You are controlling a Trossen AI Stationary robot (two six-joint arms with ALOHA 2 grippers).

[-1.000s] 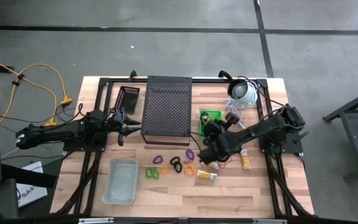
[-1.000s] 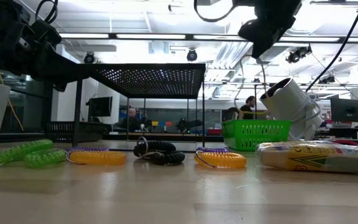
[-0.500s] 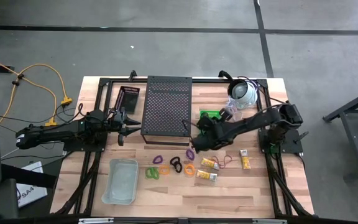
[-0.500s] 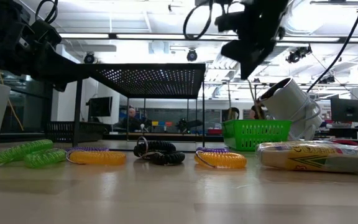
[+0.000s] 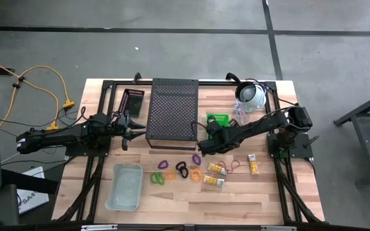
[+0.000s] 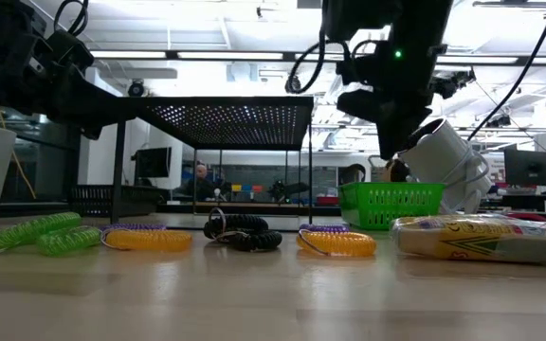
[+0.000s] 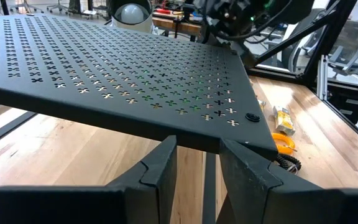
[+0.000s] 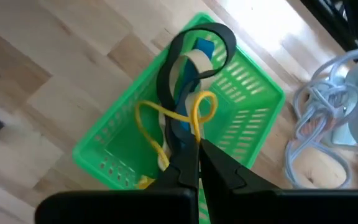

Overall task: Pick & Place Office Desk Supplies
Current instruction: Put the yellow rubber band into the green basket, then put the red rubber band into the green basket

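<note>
While poised over the green basket (image 8: 229, 118) — right gripper (image 8: 191, 163) pinching seemingly rubber bands (image 8: 185, 93); left gripper (image 7: 197, 165) spread.

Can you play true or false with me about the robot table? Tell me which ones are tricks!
1. The right jaws are shut on rubber bands, black, yellow and blue, above the green plastic basket. True.
2. The clear plastic tray is full of loops. False: nothing shows inside it.
3. A black coiled loop lies on the wooden table between orange coiled loops. True.
4. The left jaws are holding a yellow packet. False: they hold nothing and sit by the black perforated metal shelf.
5. The white dome-shaped device sits inside the green basket. False: it stands beside the basket.
</note>
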